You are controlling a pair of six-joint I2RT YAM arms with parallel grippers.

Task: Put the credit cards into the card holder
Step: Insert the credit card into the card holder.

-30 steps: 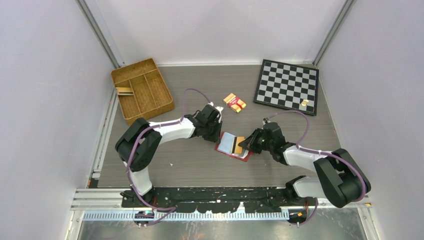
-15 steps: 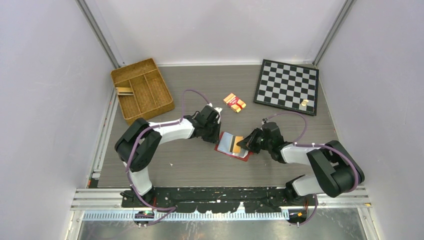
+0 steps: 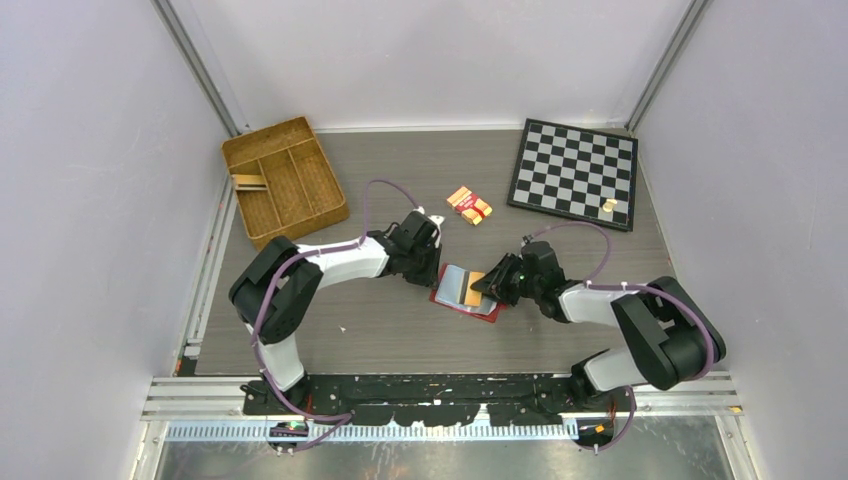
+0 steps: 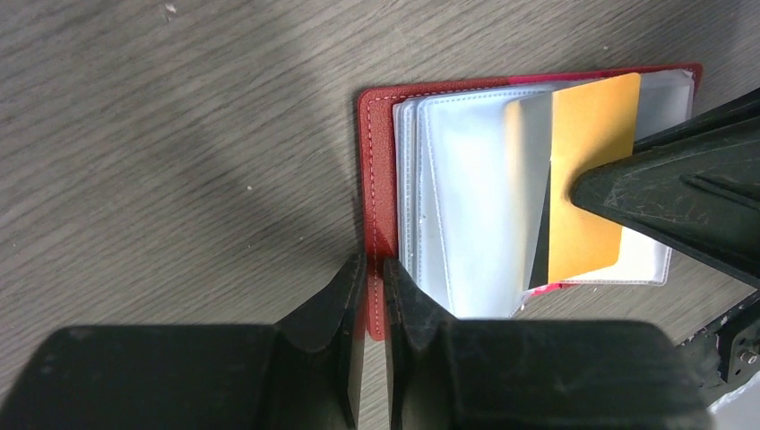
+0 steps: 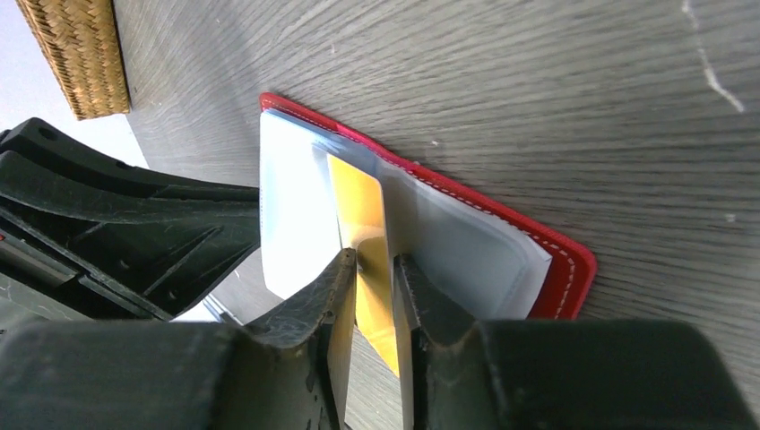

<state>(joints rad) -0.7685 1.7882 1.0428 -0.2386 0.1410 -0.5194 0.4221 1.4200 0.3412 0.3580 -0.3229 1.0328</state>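
Jaws of left gripper (image 4: 375, 269) pinch left edge of open dark-red leather-like card holder (image 4: 377, 134), lying centre | right gripper (image 5: 375, 264) jaws bracket thin orange-yellow credit card (image 4: 587, 170), grip unclear | card partly sleeved, insertion unfinished

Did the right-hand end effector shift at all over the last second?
Yes. The right end effector slid slightly left, away from the chessboard and further over the card holder.

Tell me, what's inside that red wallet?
Clear sleeves, and one orange card with a dark stripe, partly slid into a sleeve. The right tool hides the card's outer end. Whether the sleeves underneath hold more cards can't be seen.
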